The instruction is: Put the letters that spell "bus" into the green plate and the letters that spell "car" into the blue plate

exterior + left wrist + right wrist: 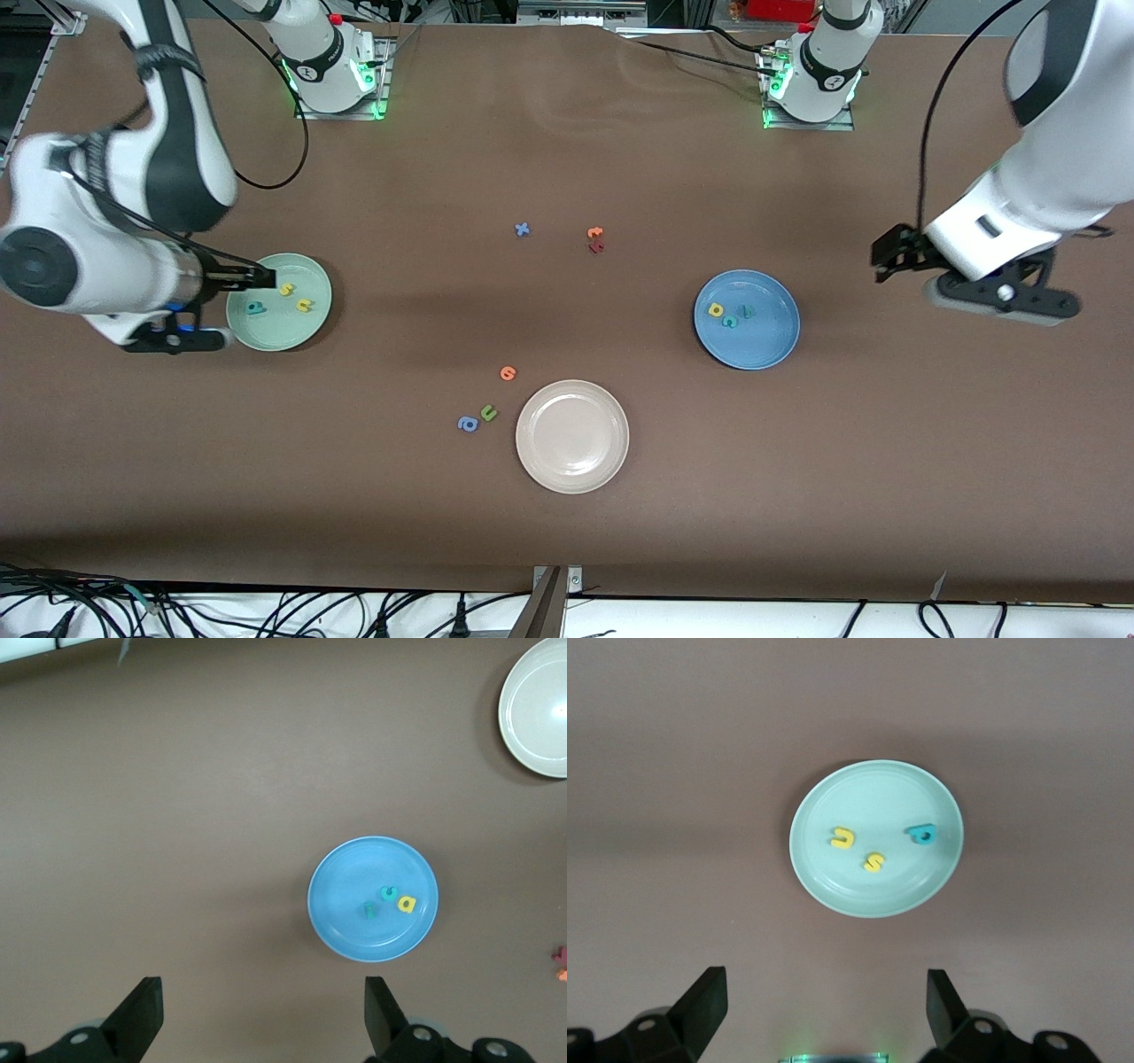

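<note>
Letters sorted: teal "b" [923, 834], yellow "s" [873, 863] and yellow "u" [843, 839] are seen in the green plate [868, 895].
Teal "c" [388, 893], yellow "a" [407, 903] and teal "r" [370, 909] are seen in the blue plate [345, 921]; right gripper [257, 278] over the green plate's rim, left gripper [890, 257] over bare table, both spread wide, nothing gripped.

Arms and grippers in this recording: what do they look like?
Both arms are glossy white with black joint bands and loose black cables; green lights glow at their bases. The left gripper and right gripper are black, with blunt wedge-shaped fingers.
</note>
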